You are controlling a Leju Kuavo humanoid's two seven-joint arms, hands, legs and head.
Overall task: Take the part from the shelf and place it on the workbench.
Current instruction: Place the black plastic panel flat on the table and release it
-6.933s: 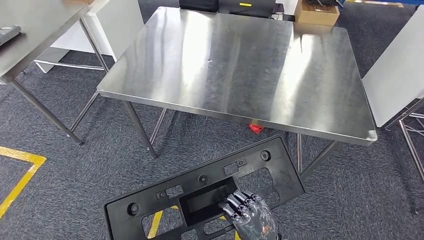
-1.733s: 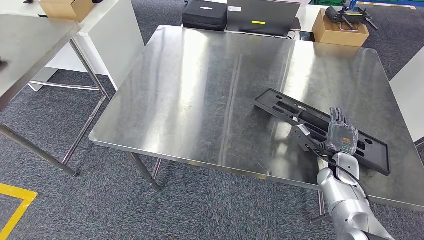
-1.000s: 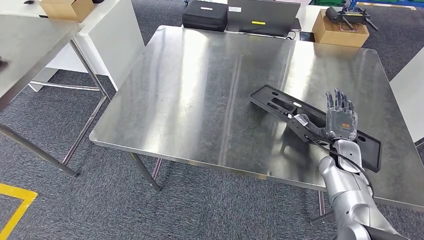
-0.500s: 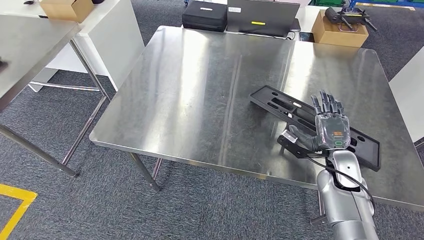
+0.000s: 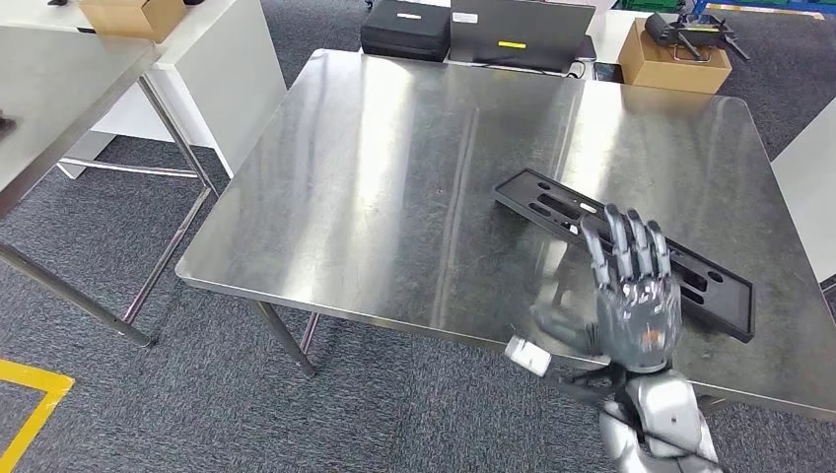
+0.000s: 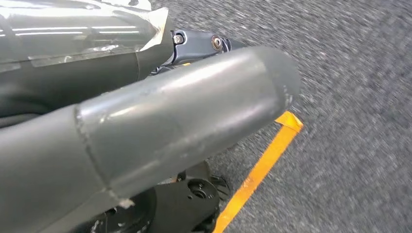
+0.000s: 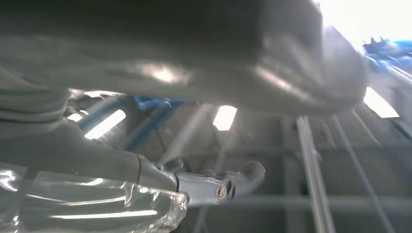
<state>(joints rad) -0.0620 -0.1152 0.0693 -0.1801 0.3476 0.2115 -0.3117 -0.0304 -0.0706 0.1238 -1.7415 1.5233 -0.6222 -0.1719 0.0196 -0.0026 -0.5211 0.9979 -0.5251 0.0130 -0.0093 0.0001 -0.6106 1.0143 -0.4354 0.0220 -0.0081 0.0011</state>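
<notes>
The long black plastic part [image 5: 540, 200] lies flat on the right side of the steel workbench [image 5: 394, 177], running slantwise toward the right edge. My right hand [image 5: 631, 296] hovers raised in front of it near the bench's near edge, fingers spread and upright, holding nothing; it hides the middle of the part. In the right wrist view that hand [image 7: 170, 58] is a blurred grey shape against ceiling lights. My left hand [image 6: 194, 111] hangs over the grey carpet with its thumb stretched out and nothing in it.
A second steel table [image 5: 49, 89] stands at the left, and a white one with a cardboard box [image 5: 128, 15] behind it. Black cases [image 5: 404, 28] and a box holding a tool [image 5: 680, 54] sit beyond the far edge. A white panel [image 5: 808, 168] borders the right. Yellow tape [image 5: 25, 414] marks the floor.
My right hand has let go of the part, lifted and drawn back toward me to the bench's near edge. The part stays flat on the bench.
</notes>
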